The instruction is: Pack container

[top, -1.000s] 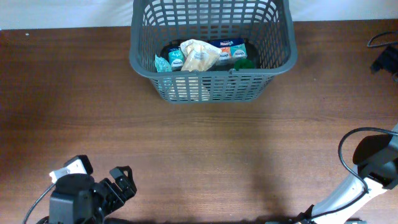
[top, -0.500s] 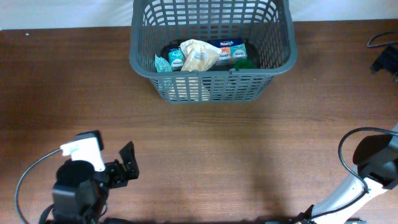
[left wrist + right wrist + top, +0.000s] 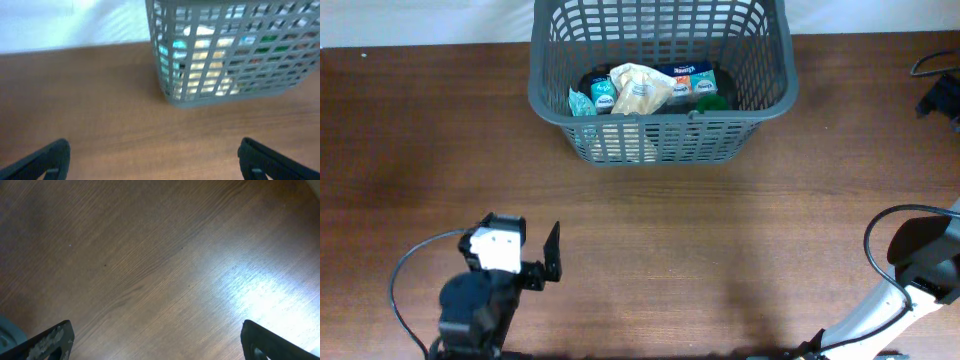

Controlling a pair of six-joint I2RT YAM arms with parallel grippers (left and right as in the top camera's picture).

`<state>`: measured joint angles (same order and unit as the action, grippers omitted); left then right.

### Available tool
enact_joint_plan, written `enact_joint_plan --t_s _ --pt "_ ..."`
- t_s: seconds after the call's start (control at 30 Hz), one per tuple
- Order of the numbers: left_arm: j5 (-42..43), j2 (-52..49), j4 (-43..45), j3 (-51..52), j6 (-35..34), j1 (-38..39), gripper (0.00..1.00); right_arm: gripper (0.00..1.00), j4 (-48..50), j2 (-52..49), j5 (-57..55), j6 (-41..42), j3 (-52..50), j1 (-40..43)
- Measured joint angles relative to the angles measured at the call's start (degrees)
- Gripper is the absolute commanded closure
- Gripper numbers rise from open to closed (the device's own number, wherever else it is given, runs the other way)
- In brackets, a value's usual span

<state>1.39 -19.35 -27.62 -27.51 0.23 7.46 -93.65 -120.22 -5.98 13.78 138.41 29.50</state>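
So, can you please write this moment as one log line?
left claw open, empty, facing basket | right claw open, empty, above table | packets in basket

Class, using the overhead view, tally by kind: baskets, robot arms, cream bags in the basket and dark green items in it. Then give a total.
Baskets: 1, the container
Robot arms: 2, the left arm and the right arm
Cream bags: 1, the cream bag
Dark green items: 1, the dark green item
Total: 5
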Motion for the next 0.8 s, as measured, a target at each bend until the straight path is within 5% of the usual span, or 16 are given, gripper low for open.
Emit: enact_joint_plan --t_s 0.8 --pt "7.8 18.4 4.2 13.9 5.3 -5.7 0.01 0.01 0.0 0.0 0.0 0.0 0.0 0.0"
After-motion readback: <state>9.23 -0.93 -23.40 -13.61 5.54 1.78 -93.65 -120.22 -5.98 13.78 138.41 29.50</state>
